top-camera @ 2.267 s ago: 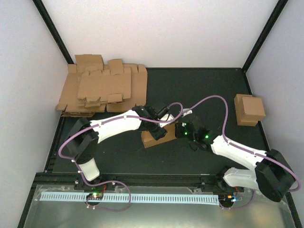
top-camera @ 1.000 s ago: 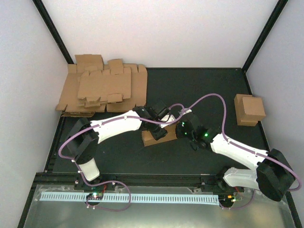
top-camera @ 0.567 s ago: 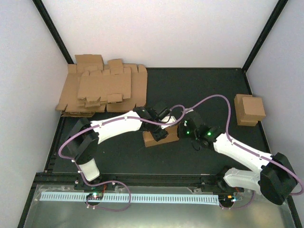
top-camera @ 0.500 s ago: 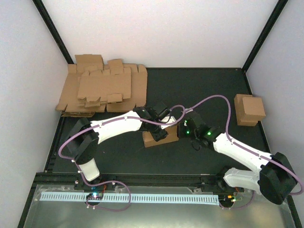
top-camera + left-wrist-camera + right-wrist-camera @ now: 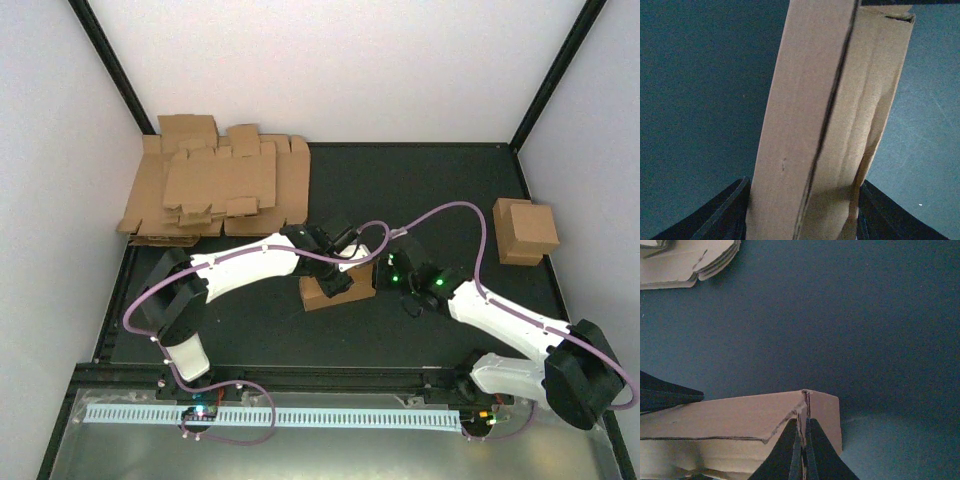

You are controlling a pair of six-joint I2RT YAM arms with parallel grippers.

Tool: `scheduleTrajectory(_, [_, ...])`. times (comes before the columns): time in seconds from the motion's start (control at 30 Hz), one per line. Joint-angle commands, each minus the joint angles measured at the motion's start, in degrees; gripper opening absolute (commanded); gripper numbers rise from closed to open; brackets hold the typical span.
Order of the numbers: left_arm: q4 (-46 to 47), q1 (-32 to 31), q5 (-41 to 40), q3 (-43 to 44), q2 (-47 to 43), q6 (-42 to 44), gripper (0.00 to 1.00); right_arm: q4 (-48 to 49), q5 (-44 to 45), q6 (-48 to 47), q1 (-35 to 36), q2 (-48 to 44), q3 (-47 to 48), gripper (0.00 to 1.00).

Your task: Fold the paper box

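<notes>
While the overhead view lays out the whole table, only the wrist cameras show the grips. From above, the paper box (image 5: pixel 340 292) lies near the middle of the black table (image 5: pixel 430 190), with the left gripper (image 5: pixel 337 263) over its far side and the right gripper (image 5: pixel 380 277) at its right end; both sets of jaws are too small there to read. That view alone also shows a folded cardboard cube (image 5: pixel 525 230) well apart at the right edge, and the full spread of the pile of flat blanks (image 5: pixel 215 190) in the far left corner. The left wrist camera shows the box rising between two black fingers (image 5: pixel 725 220), one pressed against each side, so that gripper is clamped on it. It shows two plain brown panels parted by a thin dark slit, the right panel wrinkled lengthwise and notched at its top corner. The right wrist camera shows that gripper's fingers drawn together into a narrow black wedge with a thin cardboard edge between them. Their tips meet the box's near top edge, at a seam close to its corner. Beside the seam a flap edge looks ragged. The cardboard is matte, and the table surface is dark and faintly grained.
</notes>
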Motion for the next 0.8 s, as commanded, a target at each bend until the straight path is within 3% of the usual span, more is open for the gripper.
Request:
scheduleTrajectory(0.0, [0.7, 0.4, -3.2, 0.8, -0.9, -1.0, 0.55, -2.7, 0.0, -0.7, 0.2, 0.7, -3.2, 0.02])
scheduleTrajectory(0.4, [0.2, 0.4, -3.9, 1.4, -0.3, -1.9, 0.55, -0.8, 1.3, -1.9, 1.2, 0.8, -6.8, 0.02])
scheduleTrajectory(0.77, [0.3, 0.4, -5.1, 1.1, -0.6, -1.7, 0.55, 2.3, 8.8, -0.3, 6.4, 2.9, -10.3, 0.02])
